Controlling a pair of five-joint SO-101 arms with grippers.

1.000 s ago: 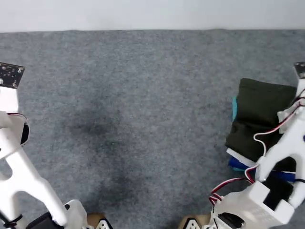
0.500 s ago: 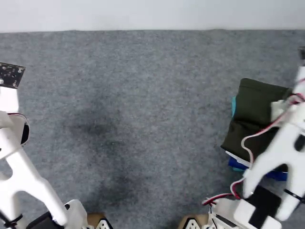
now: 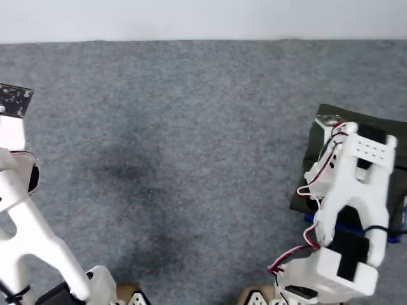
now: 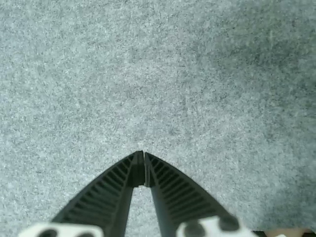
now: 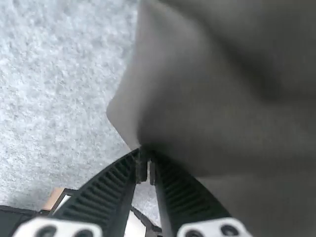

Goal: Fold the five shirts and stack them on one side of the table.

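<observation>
The stack (image 3: 308, 190) of folded shirts is sitting at the table's (image 3: 191, 159) right edge, with a dark olive shirt (image 3: 320, 149) lying on top and a blue layer (image 3: 309, 220) peeking out beneath its near side. The right arm (image 3: 353, 190) is hanging directly over the stack, its red and white wires (image 3: 318, 184) looping down on the side facing the open table. In the right wrist view, the right tool (image 5: 146, 165) is pointing at the olive shirt's edge with its jaws drawn together. The tips are meeting the cloth where it is ending over the grey surface, and whether any fabric is pinched between them cannot be told.

The left arm (image 3: 25, 216) is standing well apart from the stack, at the opposite edge of the table. A small dark board (image 3: 14, 100) is showing at its upper end, its markings too small to read. In the left wrist view, the left tool (image 4: 143, 160) is hovering over bare grey surface, its ridged black jaws pressed together at the tips and holding nothing.

A mottled grey felt-like covering is running across the whole table, carrying faint darker patches between the left arm and the stack. Beyond the stack, along the table's far edge, a plain pale wall (image 3: 203, 19) is closing off the scene.
</observation>
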